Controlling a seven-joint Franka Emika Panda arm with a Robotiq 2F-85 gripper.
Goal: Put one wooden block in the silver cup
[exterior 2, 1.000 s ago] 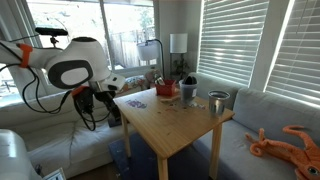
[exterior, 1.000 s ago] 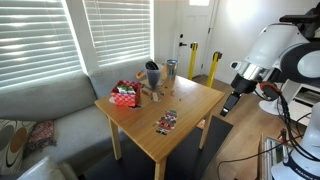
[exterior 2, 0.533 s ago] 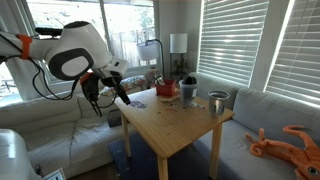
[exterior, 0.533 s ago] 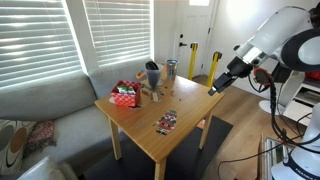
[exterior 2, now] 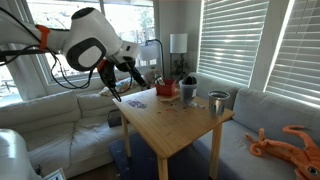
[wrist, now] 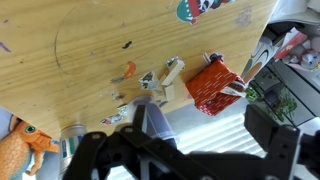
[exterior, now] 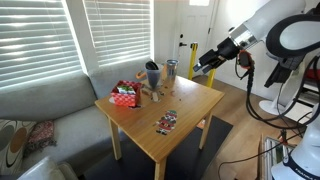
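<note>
Silver cup (wrist: 72, 131) peeks out, partly hidden by the blurred, spread-fingered gripper (wrist: 185, 148).

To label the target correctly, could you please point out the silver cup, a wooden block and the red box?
silver cup (exterior: 171, 70), in an exterior view, middle of its wall.
wooden block (wrist: 172, 71), wrist view, its top face.
red box (wrist: 210, 86), wrist view, its red side.

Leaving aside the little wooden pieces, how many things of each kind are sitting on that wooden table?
Cups: 2, the silver cup and the dark cup
Red box: 1
Flat colourful packet: 1
Total: 4
</note>
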